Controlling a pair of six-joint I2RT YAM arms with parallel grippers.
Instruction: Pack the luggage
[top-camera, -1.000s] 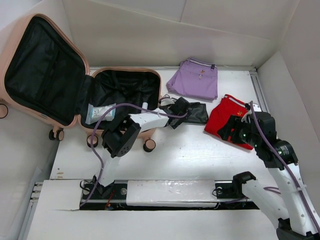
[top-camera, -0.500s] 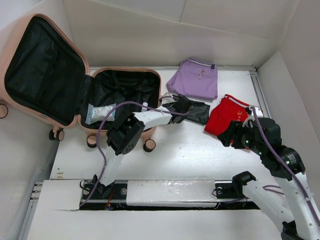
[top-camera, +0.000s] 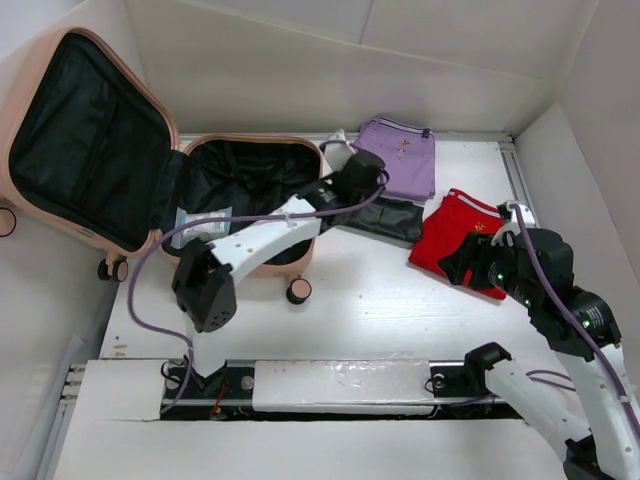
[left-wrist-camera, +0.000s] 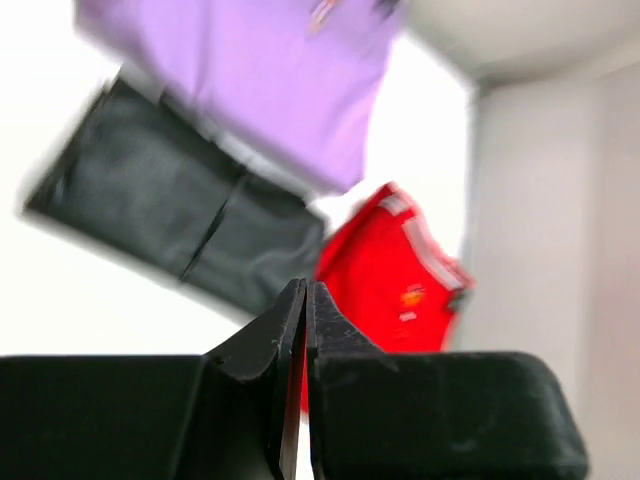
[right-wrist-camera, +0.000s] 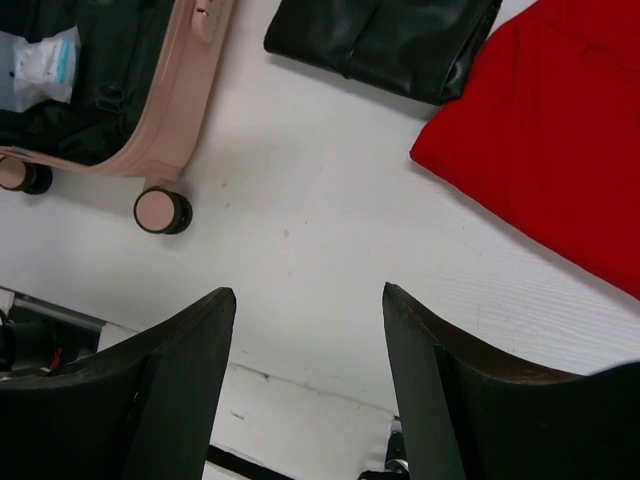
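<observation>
The peach-pink luggage (top-camera: 300, 150) lies open at the back left, its lid (top-camera: 30, 90) tilted up and its black lining showing. Its shell edge (right-wrist-camera: 190, 90) and a wheel (right-wrist-camera: 160, 210) also show in the right wrist view. My left gripper (top-camera: 365, 178) hovers raised over the black pouch (top-camera: 385, 218), between the luggage and the purple garment (top-camera: 395, 160). Its fingertips (left-wrist-camera: 305, 292) are pressed together with nothing between them. My right gripper (top-camera: 470, 262) stands open over bare table beside the red garment (top-camera: 450, 235); nothing sits between its fingers (right-wrist-camera: 195, 340).
A white-and-blue packet (top-camera: 200, 222) lies inside the luggage's base. The black pouch (left-wrist-camera: 180, 230), purple garment (left-wrist-camera: 270, 90) and red garment (left-wrist-camera: 390, 280) lie side by side. White walls close in the table at the back and right.
My left gripper shut at the pouch's left end, then rose and swung back toward the purple garment, holding nothing. The pouch stayed on the table. The right arm shifted slightly.
</observation>
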